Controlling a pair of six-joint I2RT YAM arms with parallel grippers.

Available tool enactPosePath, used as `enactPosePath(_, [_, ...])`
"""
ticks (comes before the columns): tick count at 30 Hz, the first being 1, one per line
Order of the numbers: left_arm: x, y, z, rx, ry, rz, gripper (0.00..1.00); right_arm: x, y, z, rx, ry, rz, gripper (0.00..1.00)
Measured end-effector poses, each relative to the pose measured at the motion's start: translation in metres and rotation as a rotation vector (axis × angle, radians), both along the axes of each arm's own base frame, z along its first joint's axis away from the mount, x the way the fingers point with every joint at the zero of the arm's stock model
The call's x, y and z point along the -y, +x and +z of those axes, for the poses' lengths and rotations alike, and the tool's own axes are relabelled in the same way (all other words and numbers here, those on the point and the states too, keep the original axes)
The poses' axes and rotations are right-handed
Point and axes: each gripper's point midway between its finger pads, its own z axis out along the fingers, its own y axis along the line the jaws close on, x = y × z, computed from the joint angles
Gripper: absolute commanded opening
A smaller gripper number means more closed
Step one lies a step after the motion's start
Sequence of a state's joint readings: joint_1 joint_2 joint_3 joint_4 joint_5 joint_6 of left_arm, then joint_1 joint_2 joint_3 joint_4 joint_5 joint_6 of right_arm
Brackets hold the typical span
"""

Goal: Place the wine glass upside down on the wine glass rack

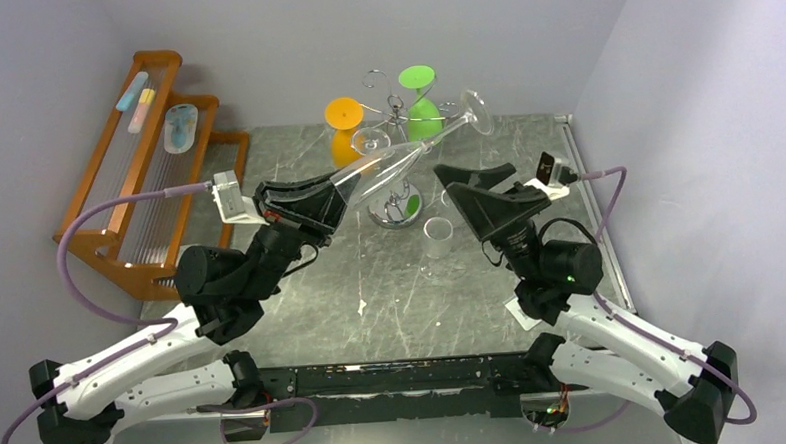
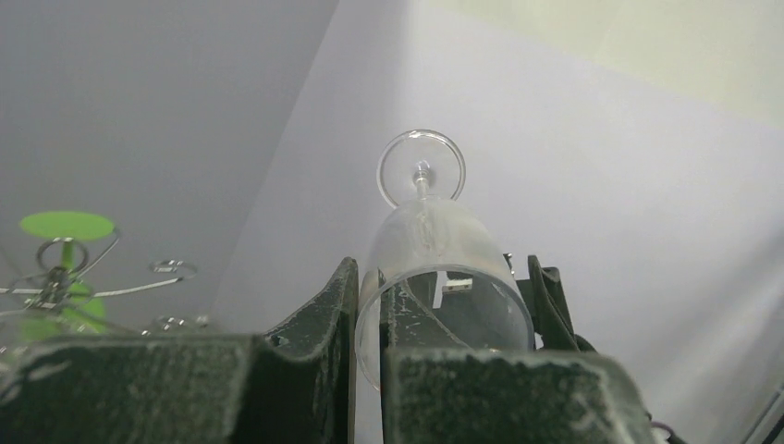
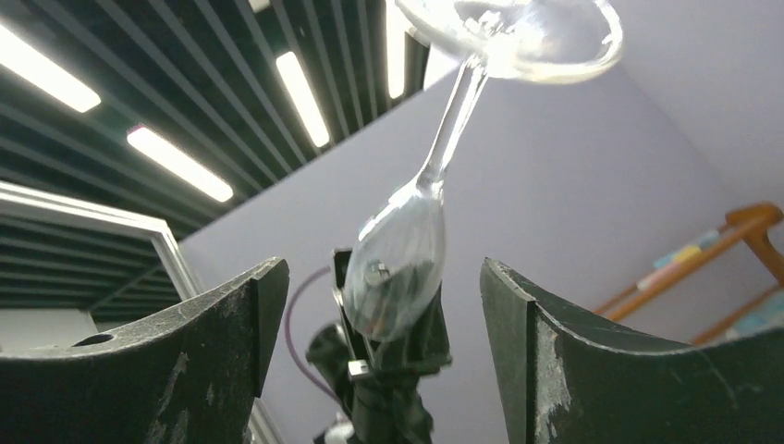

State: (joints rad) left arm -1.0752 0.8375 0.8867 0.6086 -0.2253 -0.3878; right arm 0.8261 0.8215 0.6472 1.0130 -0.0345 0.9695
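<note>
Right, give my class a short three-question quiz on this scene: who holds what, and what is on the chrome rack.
1. True or false: the right end effector is shut on the wine glass.
2. Which glasses hang upside down on the wine glass rack? A: red and blue. B: orange and green. C: one yellow.
3. Fill in: the left end effector grips the wine glass by its ____.

Key
1. False: it is open, and the left one holds the glass.
2. B: the orange glass and the green glass.
3. Bowl.
</note>
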Motion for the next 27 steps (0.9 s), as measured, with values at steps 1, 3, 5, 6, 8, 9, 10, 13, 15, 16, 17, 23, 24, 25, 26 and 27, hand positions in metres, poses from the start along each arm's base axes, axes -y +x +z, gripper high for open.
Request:
enactPosePath(1, [0.0, -0.001, 0.004, 0.012, -0.023, -0.004, 0.05, 0.003, 0.001, 0.009, 0.001, 0.025, -0.009, 0.77])
enactPosePath(3, [-0.001, -0.003, 0.01, 0.033, -0.062, -0.014, 0.05, 0.011, 0.004, 0.02, -0.009, 0.072, -0.028, 0.76])
enactPosePath(5, [-0.001, -0.005, 0.016, 0.053, -0.098, -0.025, 0.05, 0.016, 0.008, 0.024, -0.017, 0.11, -0.048, 0.75])
enactPosePath(6, [0.0, -0.006, 0.018, 0.061, -0.113, -0.031, 0.05, 0.017, 0.01, 0.026, -0.016, 0.126, -0.058, 0.75])
enactPosePath(8, [0.002, -0.006, 0.021, 0.077, -0.136, -0.04, 0.05, 0.016, 0.016, 0.03, -0.017, 0.144, -0.073, 0.74])
enactPosePath(9, [0.003, -0.007, 0.022, 0.082, -0.144, -0.045, 0.05, 0.013, 0.019, 0.032, -0.018, 0.146, -0.075, 0.74])
enactPosePath(10, [0.004, -0.007, 0.022, 0.086, -0.148, -0.049, 0.05, 0.011, 0.021, 0.034, -0.018, 0.147, -0.077, 0.74])
enactPosePath(13, [0.009, -0.007, 0.023, 0.094, -0.158, -0.061, 0.05, 0.004, 0.026, 0.039, -0.004, 0.153, -0.08, 0.69])
enactPosePath(15, [0.011, -0.007, 0.023, 0.097, -0.163, -0.067, 0.05, 0.003, 0.026, 0.044, 0.013, 0.161, -0.08, 0.68])
enactPosePath(16, [0.011, -0.007, 0.022, 0.097, -0.167, -0.07, 0.05, 0.003, 0.025, 0.046, 0.022, 0.165, -0.079, 0.67])
enactPosePath(17, [0.012, -0.007, 0.022, 0.097, -0.169, -0.074, 0.05, 0.003, 0.024, 0.05, 0.032, 0.172, -0.077, 0.64])
enactPosePath(23, [0.014, -0.01, 0.021, 0.101, -0.184, -0.1, 0.05, 0.01, 0.014, 0.073, 0.082, 0.218, -0.067, 0.52])
enactPosePath(24, [0.015, -0.01, 0.02, 0.1, -0.185, -0.103, 0.05, 0.01, 0.014, 0.076, 0.086, 0.224, -0.064, 0.51])
enactPosePath(25, [0.015, -0.01, 0.02, 0.1, -0.185, -0.104, 0.05, 0.01, 0.014, 0.077, 0.087, 0.228, -0.061, 0.5])
enactPosePath(26, [0.016, -0.01, 0.02, 0.1, -0.185, -0.105, 0.05, 0.008, 0.015, 0.077, 0.084, 0.226, -0.058, 0.5])
enactPosePath(27, [0.017, -0.009, 0.019, 0.1, -0.185, -0.105, 0.05, 0.007, 0.016, 0.076, 0.081, 0.224, -0.057, 0.49])
